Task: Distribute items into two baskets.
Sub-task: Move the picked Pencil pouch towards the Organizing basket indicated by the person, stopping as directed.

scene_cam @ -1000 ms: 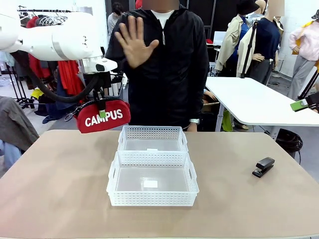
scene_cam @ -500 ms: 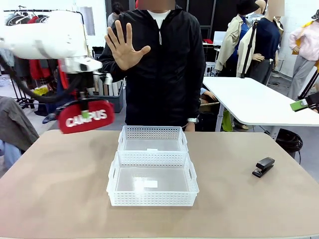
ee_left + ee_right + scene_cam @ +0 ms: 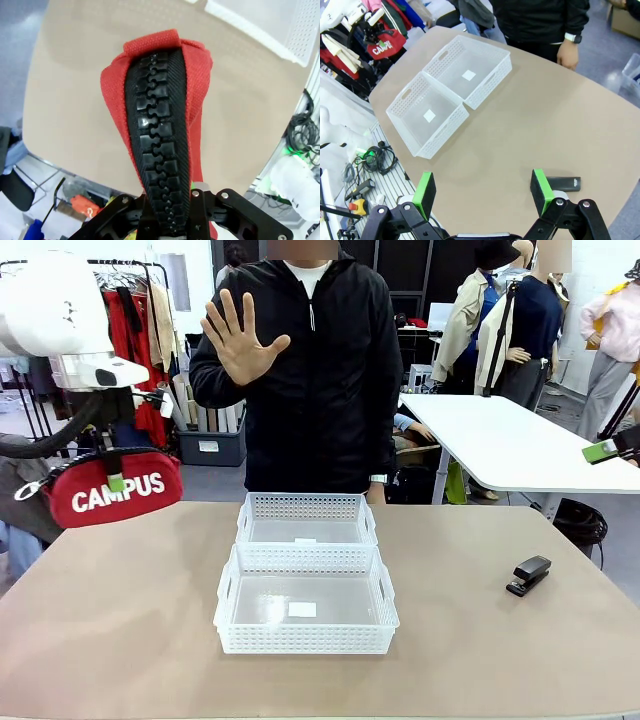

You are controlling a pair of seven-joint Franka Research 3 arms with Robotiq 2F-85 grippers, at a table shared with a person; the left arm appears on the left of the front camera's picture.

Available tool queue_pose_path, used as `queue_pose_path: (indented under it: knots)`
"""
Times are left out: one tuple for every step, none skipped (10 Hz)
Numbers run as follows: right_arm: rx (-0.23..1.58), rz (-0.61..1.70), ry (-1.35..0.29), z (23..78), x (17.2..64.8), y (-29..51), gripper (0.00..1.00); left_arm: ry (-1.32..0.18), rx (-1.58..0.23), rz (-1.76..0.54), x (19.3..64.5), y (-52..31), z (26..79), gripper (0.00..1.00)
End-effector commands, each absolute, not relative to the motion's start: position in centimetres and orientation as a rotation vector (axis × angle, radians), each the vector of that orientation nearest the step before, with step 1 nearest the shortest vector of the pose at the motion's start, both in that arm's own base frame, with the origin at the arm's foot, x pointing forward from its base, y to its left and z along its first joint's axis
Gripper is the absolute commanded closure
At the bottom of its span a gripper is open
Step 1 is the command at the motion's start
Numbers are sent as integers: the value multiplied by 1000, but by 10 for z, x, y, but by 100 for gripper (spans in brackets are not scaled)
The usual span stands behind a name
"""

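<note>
The red CAMPUS pouch (image 3: 112, 495) hangs above the table's far left corner, with my left gripper (image 3: 117, 480) shut on its top. In the left wrist view the pouch's black zipper (image 3: 160, 135) runs straight up from between the jaws. Two white lattice baskets stand touching at mid-table, the far basket (image 3: 305, 506) nearer the person and the near basket (image 3: 305, 638) nearer me. The small black stapler (image 3: 528, 575) lies on the table at the right. My right gripper (image 3: 482, 192) is open above the table, and the stapler (image 3: 565, 183) lies just beyond its right pad (image 3: 540, 189).
A person stands at the far edge with a raised open hand (image 3: 235, 335); the other hand (image 3: 566, 55) hangs by the table edge. The tan table (image 3: 480, 660) lies bare around the baskets. A white table (image 3: 500, 445) stands behind at the right.
My left arm has swung left with the pouch, from beside the far basket to over the table's left corner. The person's raised hand drifted slightly left.
</note>
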State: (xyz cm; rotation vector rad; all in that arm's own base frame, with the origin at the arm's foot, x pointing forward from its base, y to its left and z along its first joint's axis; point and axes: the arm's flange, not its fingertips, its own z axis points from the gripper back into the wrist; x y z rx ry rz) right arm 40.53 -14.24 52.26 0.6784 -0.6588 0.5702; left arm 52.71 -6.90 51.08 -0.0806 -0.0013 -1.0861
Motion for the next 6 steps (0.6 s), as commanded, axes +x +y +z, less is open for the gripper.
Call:
queue_pose_path:
  knots:
    - [679,574,-668,525,406,-142,0,1,-64,-1073,527,-59,513,100]
    - [679,574,-668,525,406,-142,0,1,-64,-1073,527,-59,513,100]
    - [679,574,-668,525,406,-142,0,1,-64,-1073,527,-59,513,100]
    - [679,574,-668,525,406,-142,0,1,-64,-1073,527,-59,513,100]
    - [679,574,-668,525,406,-142,0,1,-64,-1073,527,-59,513,100]
    - [679,574,-668,525,406,-142,0,1,-64,-1073,527,-59,513,100]
